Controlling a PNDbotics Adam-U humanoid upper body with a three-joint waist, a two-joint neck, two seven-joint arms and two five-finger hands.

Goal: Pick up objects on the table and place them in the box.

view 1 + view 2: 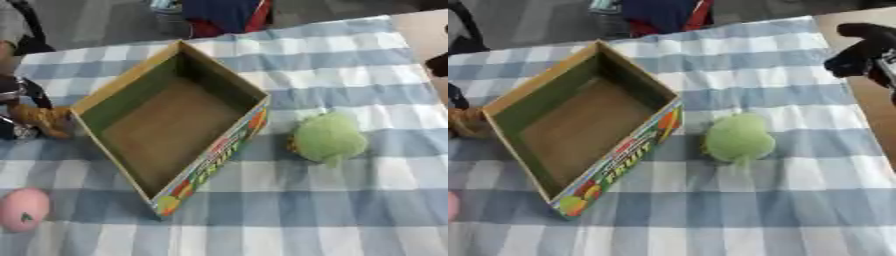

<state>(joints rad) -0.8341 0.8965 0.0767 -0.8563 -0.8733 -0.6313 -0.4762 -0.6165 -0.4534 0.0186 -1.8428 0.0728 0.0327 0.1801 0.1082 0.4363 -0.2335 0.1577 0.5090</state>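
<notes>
An open cardboard box (131, 80) with fruit pictures on its side stands askew at the middle left, and nothing shows inside it. A fuzzy green round toy (328, 137) lies on the cloth just right of the box. A pink rounded thing (22, 209) lies at the lower left. My left hand (12, 102) is at the left edge beside the box's left corner, curled round a brown toy (42, 120). My right hand (861, 50) hangs at the right edge, open and holding nothing, well away from the green toy.
A blue and white checked cloth (332, 200) covers the table. Bare wood (877, 100) shows past the cloth's right edge. A person's dark and red clothing (223, 15) shows beyond the far edge.
</notes>
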